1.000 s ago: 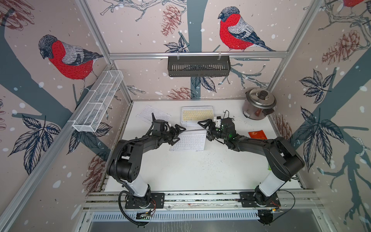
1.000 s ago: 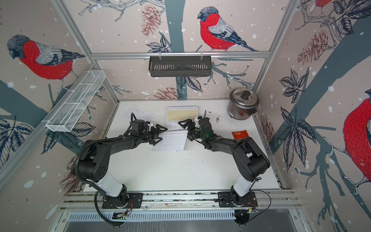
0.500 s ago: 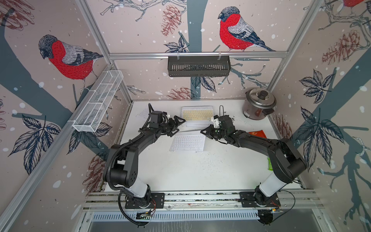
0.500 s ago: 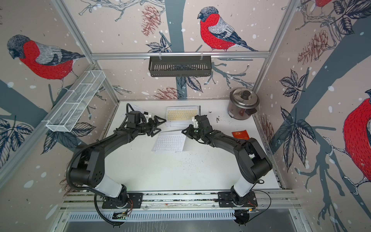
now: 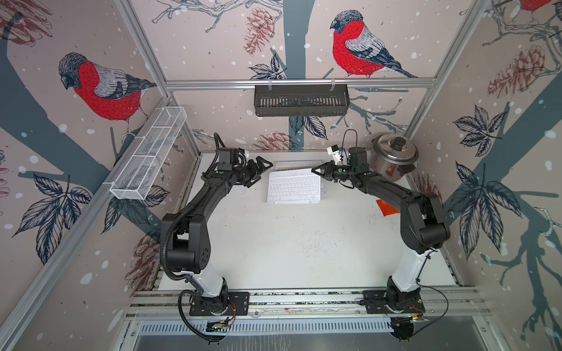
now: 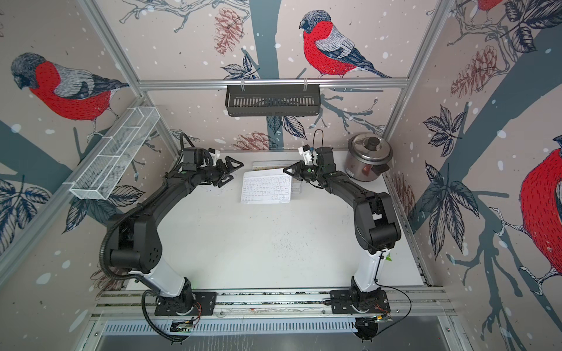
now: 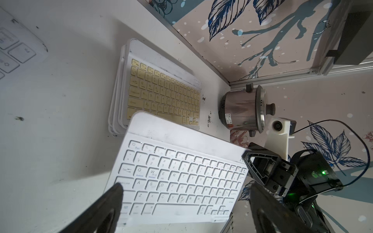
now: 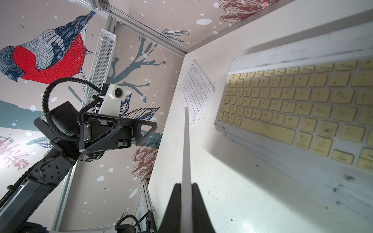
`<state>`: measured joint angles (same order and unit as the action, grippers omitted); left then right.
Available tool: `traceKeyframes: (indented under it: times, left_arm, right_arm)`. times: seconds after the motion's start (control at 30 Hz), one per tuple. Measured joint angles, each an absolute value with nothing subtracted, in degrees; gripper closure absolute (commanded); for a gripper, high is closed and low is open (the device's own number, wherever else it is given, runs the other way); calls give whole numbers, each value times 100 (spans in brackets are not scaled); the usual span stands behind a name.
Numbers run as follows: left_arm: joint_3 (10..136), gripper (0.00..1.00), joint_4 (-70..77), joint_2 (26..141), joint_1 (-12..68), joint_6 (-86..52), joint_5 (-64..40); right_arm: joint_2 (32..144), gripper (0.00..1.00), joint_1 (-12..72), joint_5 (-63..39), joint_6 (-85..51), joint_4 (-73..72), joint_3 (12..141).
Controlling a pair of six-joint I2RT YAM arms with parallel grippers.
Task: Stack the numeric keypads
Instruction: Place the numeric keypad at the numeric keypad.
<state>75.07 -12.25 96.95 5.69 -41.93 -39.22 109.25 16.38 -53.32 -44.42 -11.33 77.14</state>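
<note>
- The right gripper (image 5: 314, 170) is clamped on the right edge of a white keypad (image 5: 294, 190). In the right wrist view its fingers (image 8: 175, 198) press on either side of the thin board, which is seen edge-on.
- The white keypad is off the table (image 5: 289, 243), keys up and roughly level. In both top views its rear edge covers the front of the stack (image 5: 296, 165).
- The stack lies at the back middle of the table. It holds several white-framed keypads, not quite squared up, with a yellow-keyed one on top.
- The left gripper (image 5: 263, 173) has its jaws spread wide with nothing between them. It hangs just off the left edge of the white keypad, not touching it.
- A third keypad (image 8: 196, 90), white-keyed, lies flat at the table's back left, apart from the stack.
- A steel pot (image 5: 393, 156) stands in the back right corner, behind the right arm.
</note>
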Motion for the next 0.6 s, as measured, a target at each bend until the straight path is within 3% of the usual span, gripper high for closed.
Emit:
traceKeyframes:
  times: [0.6]
  left_arm:
    - [9627,3,-1564,12130,779,-3752,-3732]
  right_arm:
    - [13948,97,1013,-6663,-5315,-2475,10499]
